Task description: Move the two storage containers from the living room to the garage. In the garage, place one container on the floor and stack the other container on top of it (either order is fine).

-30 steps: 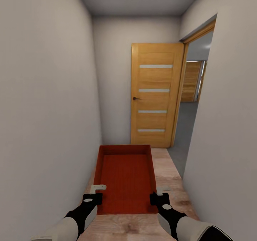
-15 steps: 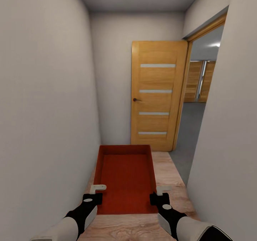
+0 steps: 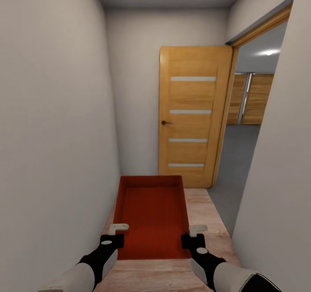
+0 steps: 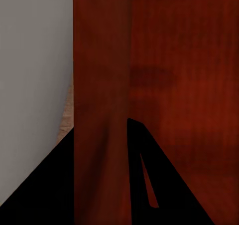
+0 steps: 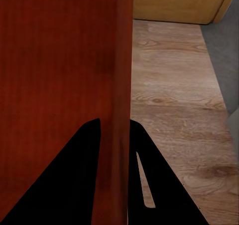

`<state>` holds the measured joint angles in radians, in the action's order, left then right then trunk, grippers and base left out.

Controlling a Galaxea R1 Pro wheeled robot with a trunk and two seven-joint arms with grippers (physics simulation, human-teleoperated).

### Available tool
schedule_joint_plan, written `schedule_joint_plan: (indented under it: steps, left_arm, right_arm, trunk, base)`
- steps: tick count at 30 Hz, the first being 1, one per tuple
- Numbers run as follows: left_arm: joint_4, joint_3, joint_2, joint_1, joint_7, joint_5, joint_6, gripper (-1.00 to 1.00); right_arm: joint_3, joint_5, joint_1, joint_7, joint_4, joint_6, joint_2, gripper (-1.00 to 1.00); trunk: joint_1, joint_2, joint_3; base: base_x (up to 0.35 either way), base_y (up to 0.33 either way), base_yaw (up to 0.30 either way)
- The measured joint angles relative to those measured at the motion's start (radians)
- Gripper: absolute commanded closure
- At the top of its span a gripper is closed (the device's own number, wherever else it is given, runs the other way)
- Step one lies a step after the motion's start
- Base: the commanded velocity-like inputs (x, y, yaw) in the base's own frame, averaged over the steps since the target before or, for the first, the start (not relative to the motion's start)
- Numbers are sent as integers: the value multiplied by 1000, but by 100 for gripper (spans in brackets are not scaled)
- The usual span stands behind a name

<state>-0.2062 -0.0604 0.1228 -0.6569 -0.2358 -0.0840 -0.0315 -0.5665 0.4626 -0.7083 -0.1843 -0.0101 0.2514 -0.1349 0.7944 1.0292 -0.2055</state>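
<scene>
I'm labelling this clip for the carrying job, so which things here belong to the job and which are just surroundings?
Part of the job:
- storage container, held by both side walls
- left gripper, clamped on one wall
- right gripper, clamped on the other wall
- grey floor past the doorway, likely the garage

Just surroundings:
- open wooden door
- wood plank floor
- white wall

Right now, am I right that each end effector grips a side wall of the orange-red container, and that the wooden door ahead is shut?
Not quite: the wooden door stands open, with grey floor visible through the doorway in the head view. The rest holds: the left end effector and right end effector each grip a side wall of the orange-red container.
</scene>
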Motion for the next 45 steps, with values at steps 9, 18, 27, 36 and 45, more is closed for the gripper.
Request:
schedule_joint_plan:
  steps: [9, 18, 27, 36, 45]
  left_arm:
    - [0, 0, 0, 0, 0, 0, 0, 100]
    - [0, 0, 0, 0, 0, 0, 0, 100]
    - [0, 0, 0, 0, 0, 0, 0, 100]
    - [0, 0, 0, 0, 0, 0, 0, 100]
    - [0, 1, 0, 0, -1, 1, 0, 100]
  right_arm:
    - [0, 0, 0, 0, 0, 0, 0, 100]
    - [-1, 1, 0, 0, 0, 0, 0, 100]
    - [-1, 1, 0, 0, 0, 0, 0, 100]
    - [0, 1, 0, 0, 0, 0, 0, 100]
    - [1, -1, 0, -1, 0, 0, 0, 100]
  trunk:
    - [0, 0, 0]
    - [0, 0, 0]
    - [0, 0, 0]
    - [0, 0, 0]
    - [1, 0, 0]
  base:
    - [322, 0, 0]
    - [322, 0, 0]
    - [322, 0, 0]
    - [321, 0, 0]
    - [93, 0, -79]
